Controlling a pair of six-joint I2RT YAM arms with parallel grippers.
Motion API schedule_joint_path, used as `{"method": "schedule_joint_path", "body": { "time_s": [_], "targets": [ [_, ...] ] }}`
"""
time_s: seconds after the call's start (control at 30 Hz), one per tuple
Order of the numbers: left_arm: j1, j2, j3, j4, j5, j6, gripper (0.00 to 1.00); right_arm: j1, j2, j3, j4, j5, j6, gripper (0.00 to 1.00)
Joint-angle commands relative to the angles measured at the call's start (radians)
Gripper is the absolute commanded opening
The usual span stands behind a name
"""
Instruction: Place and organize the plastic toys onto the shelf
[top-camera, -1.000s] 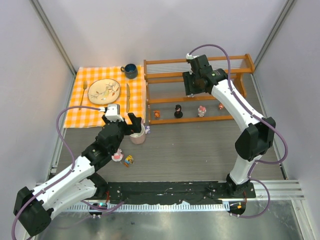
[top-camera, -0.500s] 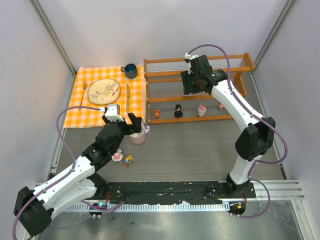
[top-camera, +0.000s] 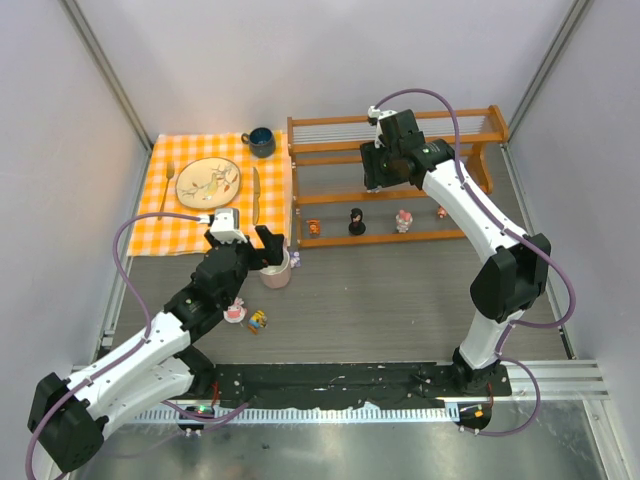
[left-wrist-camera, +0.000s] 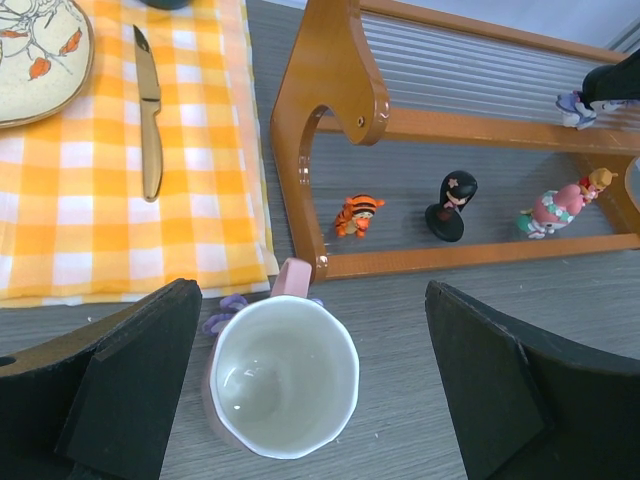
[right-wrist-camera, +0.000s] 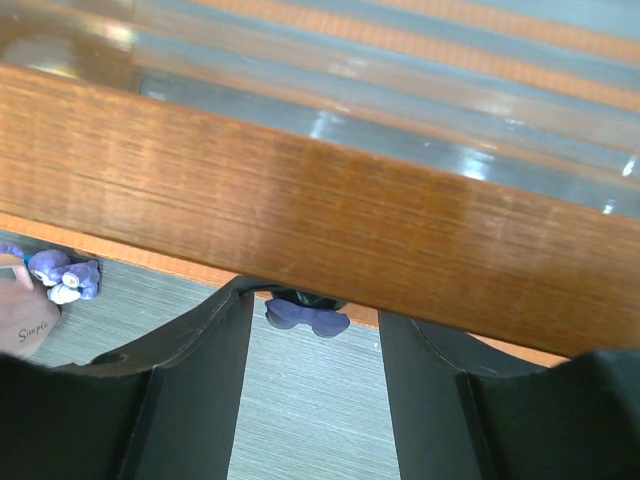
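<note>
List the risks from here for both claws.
The purple-blue toy in the right claw sits close to the shelf rail; it may catch and slip out. The open left claw hangs over the mug; lowering could tip it or shove the small purple toy beside it.

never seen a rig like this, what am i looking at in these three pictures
Two white robot arms are bolted to a table, each ending in two fingers. One picture looks down from above; the other two come from cameras on the wrists. The left arm's fingers, wide open and empty, hover by a white-and-pink mug. The right arm's fingers reach the upper rail of the wooden shelf and seem to pinch a purple-blue figurine. A tiger figurine, a black-haired figurine and a pink figurine stand on the lower tier. A pink-white figurine and a yellow figurine lie on the table.
</note>
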Motion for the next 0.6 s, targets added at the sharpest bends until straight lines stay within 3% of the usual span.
{"method": "schedule_joint_path", "body": {
  "time_s": [0.0,0.23,0.57],
  "targets": [
    [0.008,0.0,-0.011,0.054,0.003,-0.001,1.0,0.004,-0.023,-0.001,0.053,-0.014,-0.004,0.01],
    [0.011,0.002,-0.014,0.059,0.004,-0.001,1.0,0.004,-0.026,-0.019,0.053,0.009,-0.013,0.07],
    [0.014,0.011,-0.014,0.065,0.015,-0.009,1.0,0.004,-0.046,-0.044,0.072,0.014,-0.018,0.09]
  ]
}}
